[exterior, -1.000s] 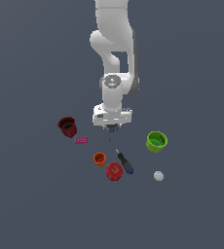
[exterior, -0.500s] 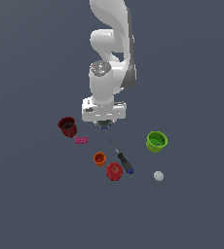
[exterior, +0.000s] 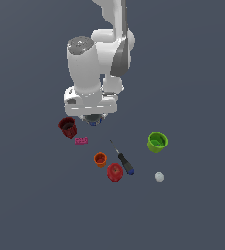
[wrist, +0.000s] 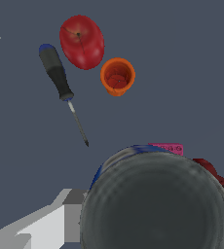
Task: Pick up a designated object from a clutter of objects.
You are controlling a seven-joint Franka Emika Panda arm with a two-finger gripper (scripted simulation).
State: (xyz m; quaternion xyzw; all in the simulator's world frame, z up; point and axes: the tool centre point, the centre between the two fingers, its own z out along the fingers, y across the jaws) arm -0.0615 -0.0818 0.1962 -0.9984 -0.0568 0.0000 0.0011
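Holding the short round tin can [wrist: 155, 204] with the grey metal top and blue side, right under the white pincer [exterior: 92, 118], clamped tight around it. Fills the lower right part of the wrist view, grey top facing the camera, blue edge just peeking out. In the exterior view, only a small bit of blue and grey shows below the pincer, up off the dark grey tabletop [exterior: 192, 210]. Standing straight up and down, not tipped. Looks like the pick is nearly done; the arm is carrying the can over to the exterior view's left.

Near the can: the dark red cup [exterior: 67, 127] to the exterior view's left, the small pink block [exterior: 81, 140] just below. Farther from the can: the small orange cup [exterior: 100, 159], the red apple [exterior: 115, 172], the blue-handled screwdriver [exterior: 122, 158], the green cup [exterior: 157, 141] and the pale ball [exterior: 159, 177]. Nothing above the can except the arm, so plenty of room to go up.
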